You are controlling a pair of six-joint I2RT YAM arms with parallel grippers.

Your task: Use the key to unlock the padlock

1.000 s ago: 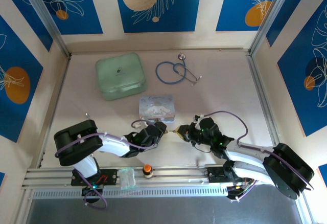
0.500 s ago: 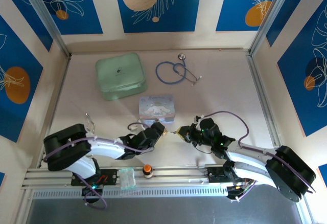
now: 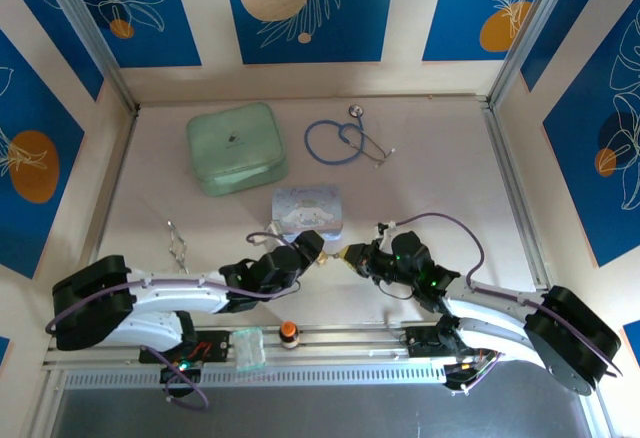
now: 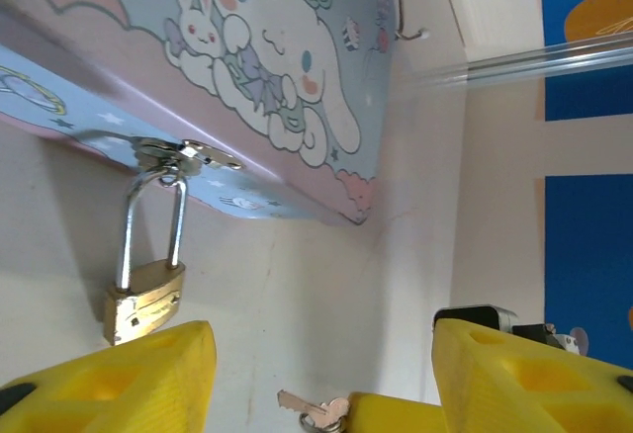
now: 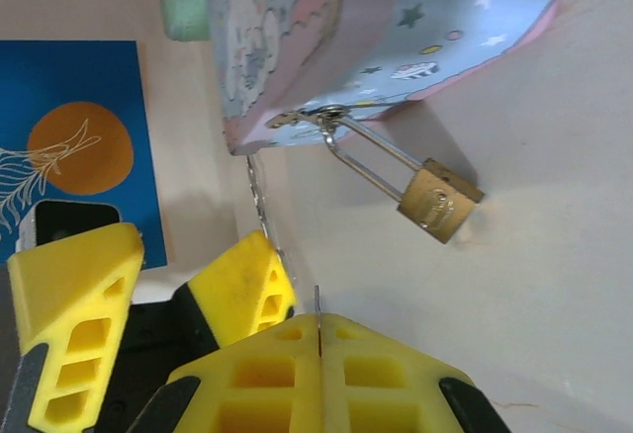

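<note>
Key point(image 4: 313, 409) in L wrist cam; padlock point(image 4: 144, 304) in both.

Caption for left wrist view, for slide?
Brass padlock hanging from cartoon tin hasp; left gripper with jaws open, key below.

Brass-gold padlock point(image 4: 145, 302), pastel cartoon tin point(image 4: 282, 52)

Pale table point(image 3: 440, 173) with a few loose things spread across it.
A green square box point(image 3: 236, 148) sits at the far left with a blue stethoscope point(image 3: 345, 141) to its right. Nearer lies a cartoon tin point(image 3: 308, 209), the padlock point(image 4: 145, 300) resting at its front edge, and a wire clip point(image 3: 177, 241) lies well left.
</note>
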